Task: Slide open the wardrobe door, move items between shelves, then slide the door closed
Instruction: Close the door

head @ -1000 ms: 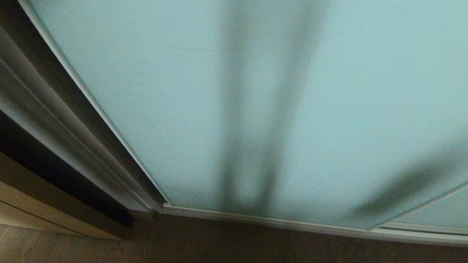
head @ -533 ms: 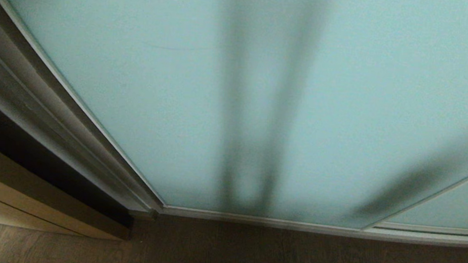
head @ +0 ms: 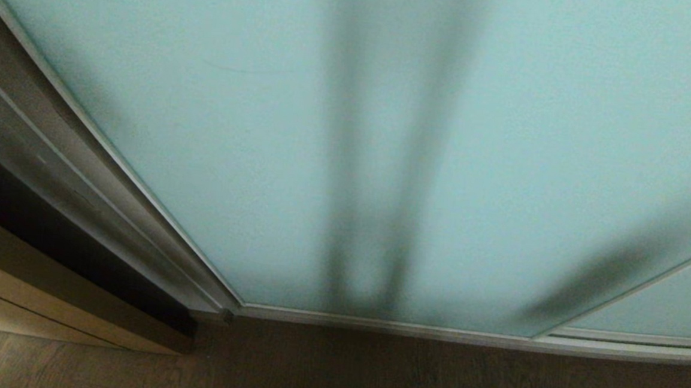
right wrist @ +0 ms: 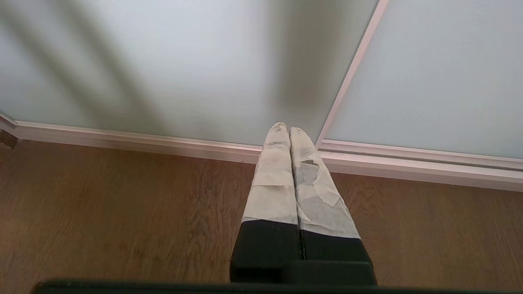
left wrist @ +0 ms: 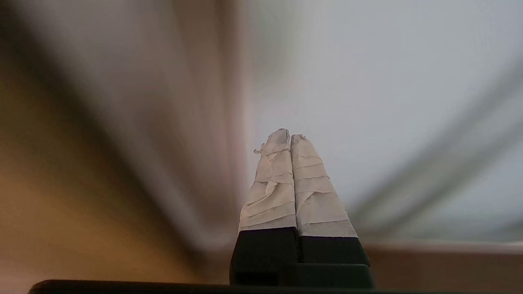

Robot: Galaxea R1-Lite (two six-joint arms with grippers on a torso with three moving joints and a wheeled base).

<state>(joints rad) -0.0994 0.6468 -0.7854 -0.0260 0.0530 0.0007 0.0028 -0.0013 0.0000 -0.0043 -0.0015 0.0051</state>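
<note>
Sliding wardrobe door (head: 505,138), filling the head view above the wood floor (head: 370,375), looks heavy, rigid and slick-glassed, so the left gripper (left wrist: 286,136), fingers pressed together and empty, should push at its silver frame edge (head: 143,169); right gripper (right wrist: 284,127) likewise closed

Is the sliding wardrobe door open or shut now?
Shut: the sliding wardrobe door fills the head view, its frame against the left jamb; no shelves visible.

Sliding wardrobe door (head: 253,128): frosted matt glass, pale teal, thin brushed silver metal frame. Floor (head: 430,379), bottom of frame: brown wood w/ visible grain, low sheen. Tan wooden panel (head: 28,282) lower left, smooth. Right gripper (right wrist: 289,130) fingers wrapped in wrinkled, torn paper-like tape; black base.
</note>
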